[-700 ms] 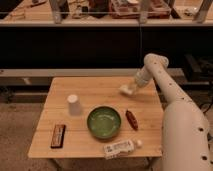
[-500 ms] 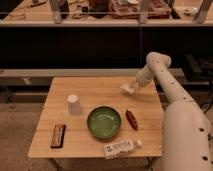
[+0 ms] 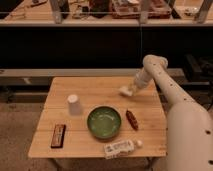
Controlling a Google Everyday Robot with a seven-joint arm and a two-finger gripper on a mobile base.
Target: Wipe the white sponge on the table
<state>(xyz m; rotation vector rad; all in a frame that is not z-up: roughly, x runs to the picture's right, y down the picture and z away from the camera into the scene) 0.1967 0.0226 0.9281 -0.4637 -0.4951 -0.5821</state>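
The white sponge [image 3: 124, 90] is a small off-white block on the far right part of the light wooden table [image 3: 90, 85]. My gripper [image 3: 131, 90] is at the end of the white arm that reaches in from the right. It is right at the sponge, low over the tabletop, and its tip hides the sponge's right side.
A green bowl [image 3: 104, 122] sits mid-table. A white upturned cup [image 3: 73, 104] stands to its left. A dark flat bar [image 3: 58, 135] lies front left, a white labelled bottle [image 3: 120, 148] at the front edge, a reddish-brown item [image 3: 132, 119] right of the bowl. Shelving stands behind.
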